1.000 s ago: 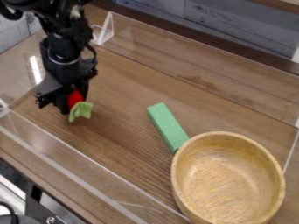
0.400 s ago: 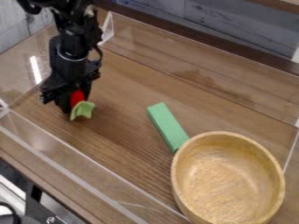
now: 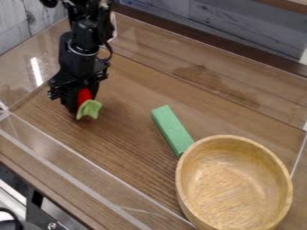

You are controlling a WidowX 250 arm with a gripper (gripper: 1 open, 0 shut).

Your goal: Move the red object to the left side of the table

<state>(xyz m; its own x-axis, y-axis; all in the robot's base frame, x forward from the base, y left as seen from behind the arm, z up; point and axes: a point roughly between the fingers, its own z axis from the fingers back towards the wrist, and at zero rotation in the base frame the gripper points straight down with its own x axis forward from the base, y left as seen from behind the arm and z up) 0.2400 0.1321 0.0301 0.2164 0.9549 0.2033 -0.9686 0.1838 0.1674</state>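
jaws [image 3: 79, 96] pinched on the red object [image 3: 83, 98], green leaf end [image 3: 88, 110] poking out below, held low over the table [image 3: 228, 99] well left of the green block [image 3: 171, 128], likely for set-down.

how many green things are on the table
2. A flat green block lies mid-table, just left of the wooden bowl. The light green leafy end of the red toy fruit sits under the claw.

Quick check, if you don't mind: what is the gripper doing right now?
Gripper: closed on the red object, low over the table.
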